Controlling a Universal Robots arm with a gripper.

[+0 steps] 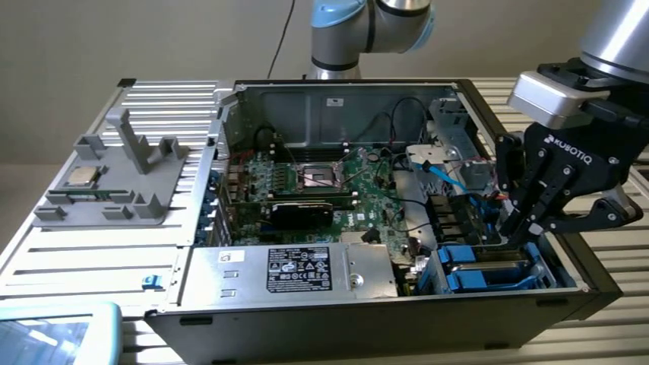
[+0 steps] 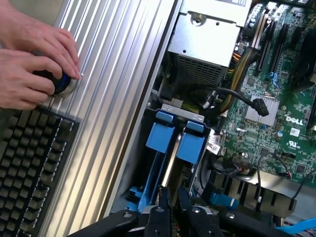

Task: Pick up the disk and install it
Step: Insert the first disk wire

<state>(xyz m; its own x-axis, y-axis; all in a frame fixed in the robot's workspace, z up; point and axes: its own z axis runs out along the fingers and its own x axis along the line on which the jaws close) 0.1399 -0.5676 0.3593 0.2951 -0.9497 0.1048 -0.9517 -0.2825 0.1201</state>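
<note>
Nearest the wrist camera, the Robotiq gripper [image 2: 172, 210] has its fingers drawn almost together, apparently pinching the upper edge of the disk [image 2: 170, 170]. The disk stands on edge in the drive bay at the corner of the open Dell case [image 1: 304, 95], between two blue rails [image 2: 160, 140]. Beyond the bay lie one silver power supply [image 2: 207, 44] and one green motherboard [image 2: 281, 98], with one loose black cable [image 2: 259, 104] arching close to the bay mouth. Off to the side, on the ribbed table [image 2: 113, 98], a person's two hands [image 2: 34, 59] rest on one blue-rimmed knob [image 2: 61, 84] beside one keyboard [image 2: 29, 163]. I judge the main risk to be jamming: if the disk tips even slightly, its rails could bind in the bay guides. So thin a grip could also slip under a push, or the cable could be caught beneath the drive.
</note>
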